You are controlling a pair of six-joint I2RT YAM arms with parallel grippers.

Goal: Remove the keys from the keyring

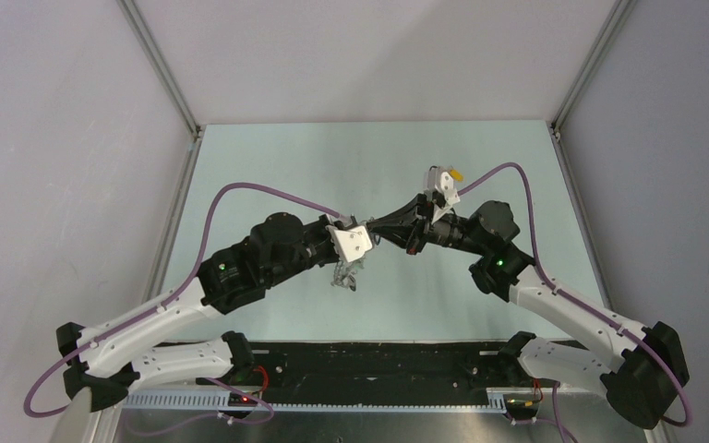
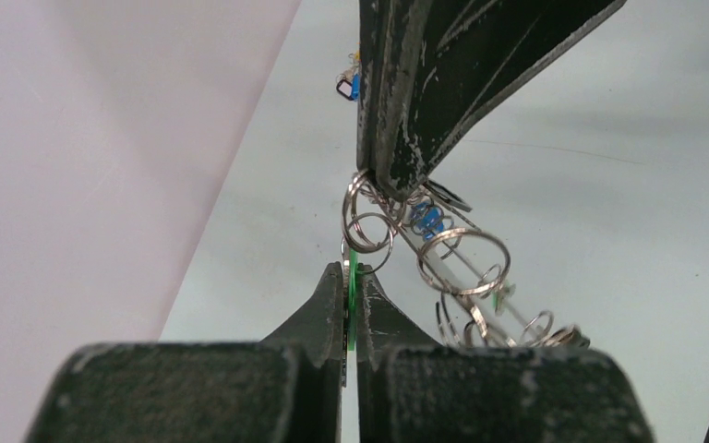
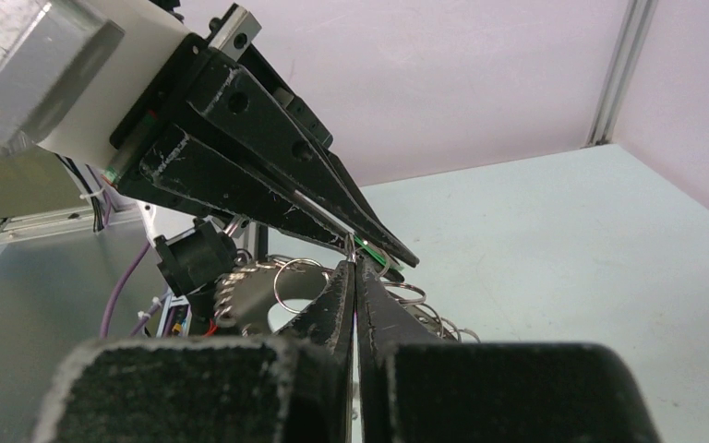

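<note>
My left gripper (image 2: 352, 268) is shut on a green-headed key (image 2: 352, 288), seen edge-on between the jaws. My right gripper (image 3: 352, 264) is shut on a small wire split ring (image 2: 366, 187) just above that key. The two grippers meet tip to tip over the middle of the table (image 1: 374, 235). The keyring (image 3: 238, 293), flat, grey and toothed, hangs below them with several small wire rings (image 2: 462, 261) and a blue-headed key (image 2: 427, 220). It shows in the top view (image 1: 346, 277) under my left gripper. Other keys are hidden among the rings.
A small bunch of blue- and yellow-headed keys (image 2: 349, 83) lies on the table beyond the grippers, and shows in the top view (image 1: 455, 173) behind my right wrist. White walls and metal posts (image 1: 162, 69) close the table in.
</note>
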